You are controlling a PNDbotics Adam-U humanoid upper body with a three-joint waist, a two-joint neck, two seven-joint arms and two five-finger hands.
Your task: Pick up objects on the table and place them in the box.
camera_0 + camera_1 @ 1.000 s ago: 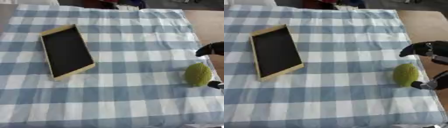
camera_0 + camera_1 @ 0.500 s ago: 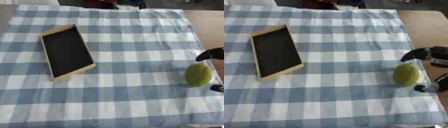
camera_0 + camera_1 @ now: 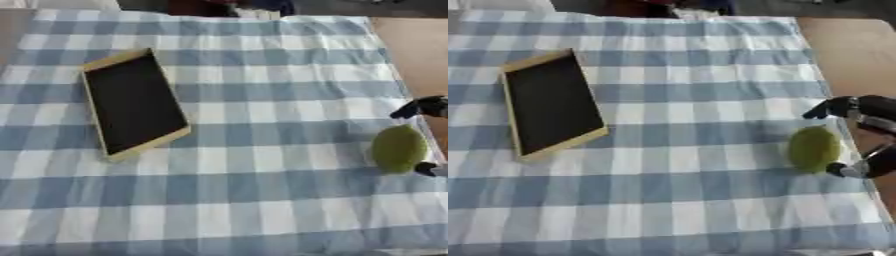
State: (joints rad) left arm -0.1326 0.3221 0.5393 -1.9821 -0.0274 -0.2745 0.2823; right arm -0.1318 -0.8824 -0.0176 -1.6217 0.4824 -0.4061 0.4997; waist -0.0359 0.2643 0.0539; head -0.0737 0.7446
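Right hand (image 3: pixel 866 135) spread open around green fruit (image 3: pixel 813 148) — fingers above, thumb below, not yet closed. Box (image 3: pixel 550 104) far to its left — empty; nothing placed so far.

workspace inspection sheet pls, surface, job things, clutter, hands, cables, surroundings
surface: blue and white checked cloth over the table
job's things: box, shallow, dark inside, nothing in it, at left; green fruit on the cloth near the right edge
clutter: nothing seen
hands: right hand beside the fruit, fingers either side of it, contact unclear; left hand not seen
cables: nothing seen
surroundings: bare brown tabletop at right; dark shapes at far edge
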